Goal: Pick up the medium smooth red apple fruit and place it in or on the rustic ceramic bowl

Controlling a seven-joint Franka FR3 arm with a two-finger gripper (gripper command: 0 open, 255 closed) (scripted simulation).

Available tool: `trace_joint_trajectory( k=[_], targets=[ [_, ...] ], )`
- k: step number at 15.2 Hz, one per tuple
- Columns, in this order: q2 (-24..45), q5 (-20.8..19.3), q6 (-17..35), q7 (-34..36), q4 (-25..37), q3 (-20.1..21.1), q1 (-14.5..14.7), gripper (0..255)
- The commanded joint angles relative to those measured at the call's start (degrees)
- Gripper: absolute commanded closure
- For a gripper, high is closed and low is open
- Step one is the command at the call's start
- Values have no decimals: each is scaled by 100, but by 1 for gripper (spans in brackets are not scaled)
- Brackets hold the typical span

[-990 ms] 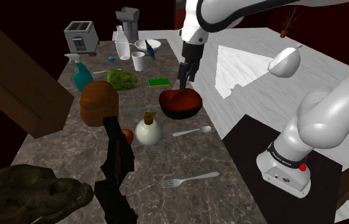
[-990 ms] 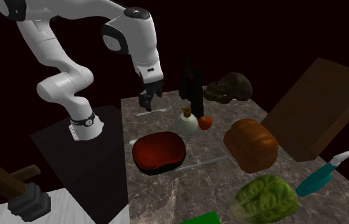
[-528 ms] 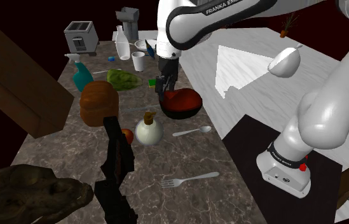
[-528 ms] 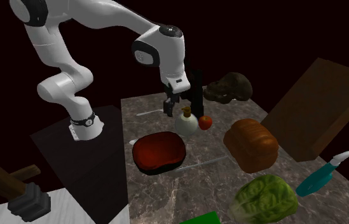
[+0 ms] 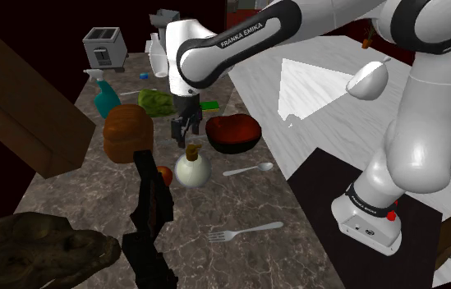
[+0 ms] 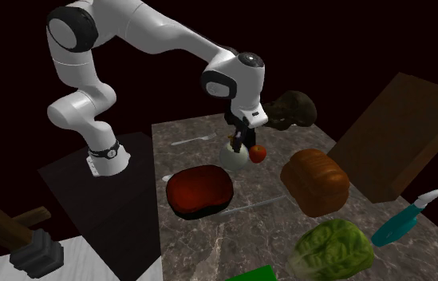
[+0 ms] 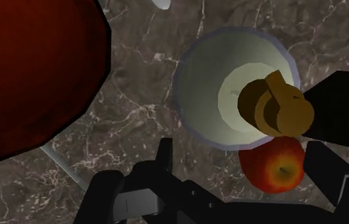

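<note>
Claw [image 7: 239,149] fingers apart, nothing held, hovering above the counter [image 7: 135,108]. The red apple [image 7: 280,164] rests on the counter below, inside the finger gap but off toward the finger farther from the dark red bowl [image 7: 33,70]. A cream bottle [image 7: 230,89] stands just beside the apple, under the claw's middle. I judge a small shift toward the apple is needed before descending.

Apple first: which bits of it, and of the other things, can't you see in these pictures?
Shoulder view: the apple is partly behind a tall black thing.
Wrist view: the brown pump of the cream bottle and a black finger cover the apple's edges; the picture's edge cuts off the red bowl.
Second exterior view: the gripper hides part of the cream bottle.
</note>
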Motion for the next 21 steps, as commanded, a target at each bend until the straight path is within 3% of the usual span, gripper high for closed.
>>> trace_joint_trajectory(
  k=[1, 11, 21],
  targets=[
    [451, -108, -33, 83, 443, 34, 116, 0],
    [2879, -585, -641, 368, 3281, 63, 870, 0],
    [3079, -604, -185, 376, 3028, 46, 926, 0]
  ],
)
